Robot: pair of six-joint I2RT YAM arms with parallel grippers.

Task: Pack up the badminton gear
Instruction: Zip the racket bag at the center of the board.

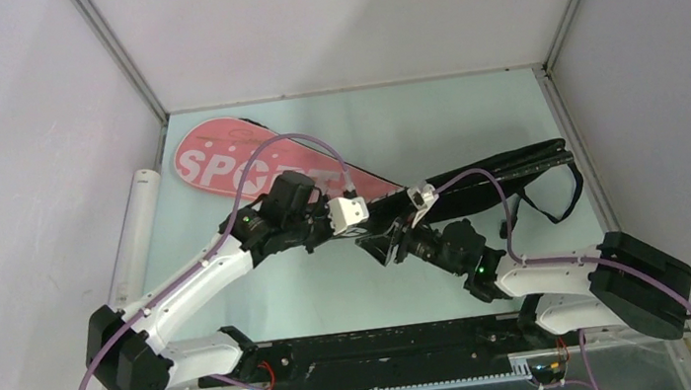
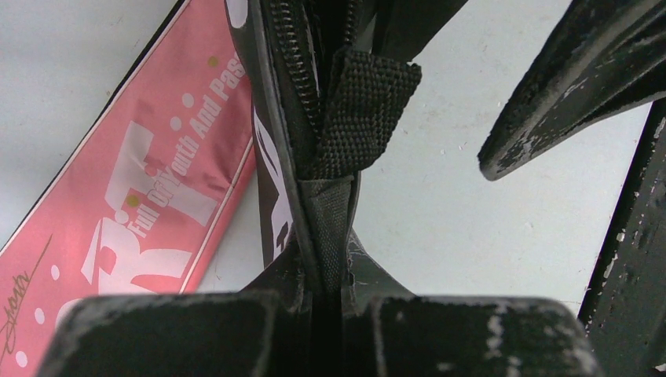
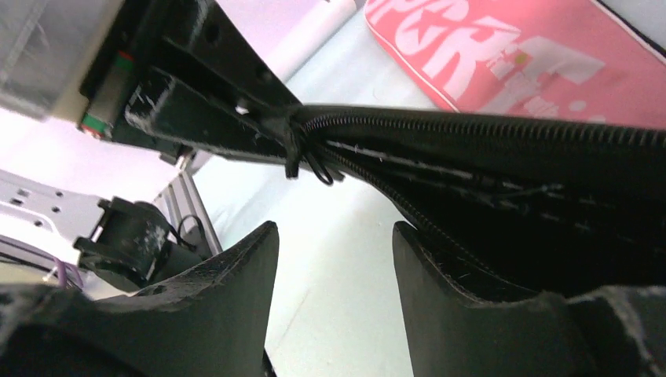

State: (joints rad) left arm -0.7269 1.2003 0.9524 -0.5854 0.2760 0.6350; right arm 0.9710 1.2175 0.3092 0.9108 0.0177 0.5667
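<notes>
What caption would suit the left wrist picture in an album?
Left gripper pinching the end of the black bag, with the pink bag lying alongside.

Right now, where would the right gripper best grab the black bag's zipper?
Likely the pull loop dangling at the zipper end of the black bag, beside the left gripper clamping it. The open right gripper should rise from below: the loop hangs clear.

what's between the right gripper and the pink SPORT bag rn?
The black bag: in the right wrist view its zippered edge runs across between the open right gripper and the pink SPORT bag. The left gripper clamps its end.
</notes>
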